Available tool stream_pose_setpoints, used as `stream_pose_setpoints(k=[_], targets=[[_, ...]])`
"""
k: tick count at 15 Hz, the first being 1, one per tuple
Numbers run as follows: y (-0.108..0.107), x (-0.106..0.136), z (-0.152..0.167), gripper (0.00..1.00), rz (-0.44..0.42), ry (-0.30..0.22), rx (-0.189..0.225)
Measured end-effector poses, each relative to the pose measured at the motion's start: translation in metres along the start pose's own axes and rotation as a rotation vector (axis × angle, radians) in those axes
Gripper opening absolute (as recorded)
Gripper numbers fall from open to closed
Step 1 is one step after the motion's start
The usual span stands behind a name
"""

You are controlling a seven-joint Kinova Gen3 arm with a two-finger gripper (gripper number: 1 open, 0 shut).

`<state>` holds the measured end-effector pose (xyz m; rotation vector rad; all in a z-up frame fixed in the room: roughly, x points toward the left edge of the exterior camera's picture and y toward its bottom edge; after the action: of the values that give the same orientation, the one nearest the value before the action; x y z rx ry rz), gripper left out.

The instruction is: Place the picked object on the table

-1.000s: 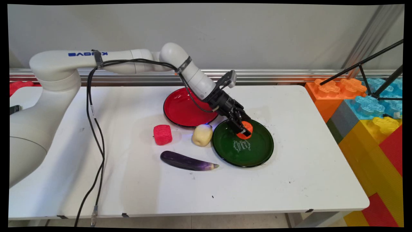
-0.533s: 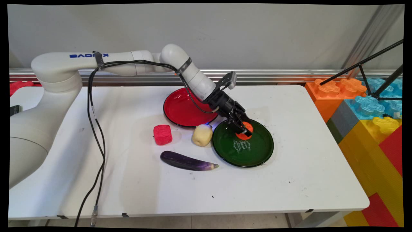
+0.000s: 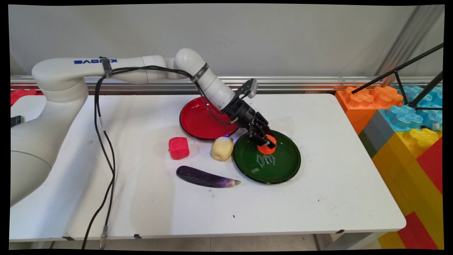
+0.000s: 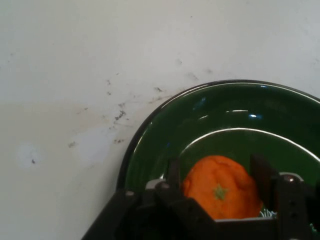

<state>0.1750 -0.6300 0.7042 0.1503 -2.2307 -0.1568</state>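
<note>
An orange mandarin-like fruit (image 3: 266, 148) (image 4: 220, 192) lies in the back part of a dark green plate (image 3: 283, 170) (image 4: 150, 150). My gripper (image 3: 266, 143) (image 4: 217, 172) slants down from the upper left and has closed, its two fingers on either side of the orange. In the hand view the fruit shows between the two fingers. A white leaf pattern marks the middle of the plate.
A red plate (image 3: 198, 120) sits behind and left of the green one. A pale potato (image 3: 222, 148) touches the green plate's left rim; a red knobbly block (image 3: 178, 148) and a purple eggplant (image 3: 205, 177) lie further left. Big toy bricks (image 3: 407, 141) stand off the right edge.
The gripper has come down a little. The orange has settled slightly lower onto the green plate.
</note>
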Motion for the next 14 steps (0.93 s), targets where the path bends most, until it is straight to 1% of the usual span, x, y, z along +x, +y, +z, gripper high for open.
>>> stream_pose_setpoints(k=[5,9,14], targets=[[0.008,0.000,-0.007,0.00,0.006,0.000,-0.007],[0.016,0.011,-0.019,0.00,0.012,0.021,-0.010],[0.027,0.027,-0.039,0.00,0.014,0.060,-0.005]])
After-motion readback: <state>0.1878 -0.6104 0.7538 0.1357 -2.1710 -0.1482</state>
